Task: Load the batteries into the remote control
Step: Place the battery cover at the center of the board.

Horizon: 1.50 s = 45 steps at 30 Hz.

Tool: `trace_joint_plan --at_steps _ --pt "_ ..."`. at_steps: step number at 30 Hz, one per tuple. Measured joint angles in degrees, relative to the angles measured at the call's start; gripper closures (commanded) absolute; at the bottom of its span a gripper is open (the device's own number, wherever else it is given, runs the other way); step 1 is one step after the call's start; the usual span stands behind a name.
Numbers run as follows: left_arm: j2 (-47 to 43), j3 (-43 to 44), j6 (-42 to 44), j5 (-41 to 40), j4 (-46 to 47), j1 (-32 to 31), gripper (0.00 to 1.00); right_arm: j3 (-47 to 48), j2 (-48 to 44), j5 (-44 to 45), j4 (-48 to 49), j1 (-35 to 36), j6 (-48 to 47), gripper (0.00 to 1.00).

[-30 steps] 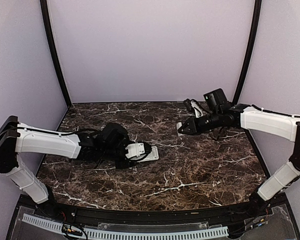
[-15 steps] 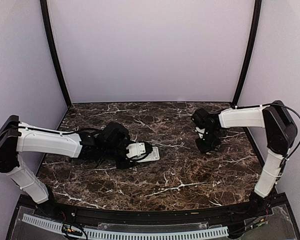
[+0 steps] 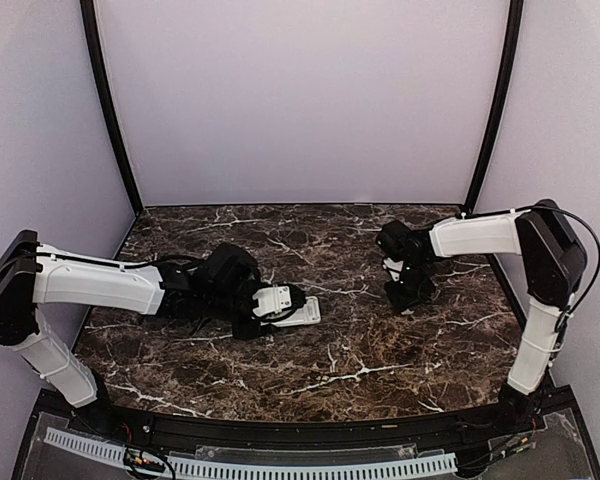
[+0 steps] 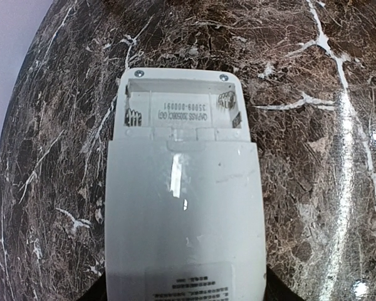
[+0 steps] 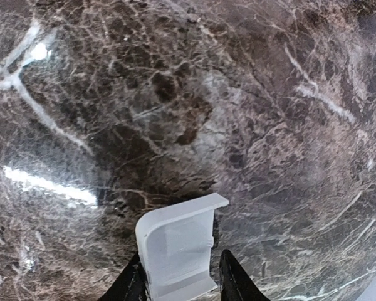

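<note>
The left gripper [image 3: 272, 306] clamped the remote [image 4: 185, 207] back-up, low at the table [image 3: 380, 350] left of centre, its bay [image 4: 182, 113] open and empty. The right gripper [image 5: 178, 282] was releasing the white cover [image 5: 178, 251] on the right. No batteries showed. Pushing cells in could pivot the remote, and the cover might slip. The table was glossy, dark, veined marble, with lilac walls [image 3: 300, 100] and black posts [image 3: 110, 110].

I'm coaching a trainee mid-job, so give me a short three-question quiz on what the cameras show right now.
1. True or false: the remote shows its back, with the battery bay uncovered.
2. What is the right end effector releasing? A) a battery B) a white cover C) nothing
3. Fill in: the battery bay holds ___ batteries.
Key: 1 true; 2 B; 3 no.
</note>
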Motion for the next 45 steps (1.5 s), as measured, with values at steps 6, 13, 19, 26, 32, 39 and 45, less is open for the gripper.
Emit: trace_joint_plan --at_steps 6,13,19,26,32,39,45 --pt "0.00 0.00 -0.17 2.62 -0.42 0.00 1.00 0.00 -6.05 -6.60 0.31 0.50 -0.17 0.48" --pt "0.00 0.00 -0.48 4.94 -0.61 0.00 1.00 0.02 -12.83 -11.37 1.95 0.57 -0.09 0.55" --pt "0.04 0.17 -0.66 6.08 -0.94 0.00 1.00 -0.04 -10.78 -8.52 1.57 0.55 0.33 0.56" --pt "0.33 0.81 -0.68 6.08 -1.18 0.00 1.00 0.04 -5.57 1.84 -1.38 0.85 1.77 0.53" --pt "0.96 0.94 -0.68 6.05 -1.51 0.00 1.00 0.96 0.87 7.19 -4.26 4.04 2.99 0.42" --pt "1.09 0.96 -0.68 6.03 -1.60 0.00 1.00 3.21 2.36 5.14 -2.97 7.76 3.67 0.23" --pt "1.09 0.98 -0.70 6.21 -1.66 0.00 1.00 3.26 2.05 1.05 -0.96 7.63 3.65 0.21"
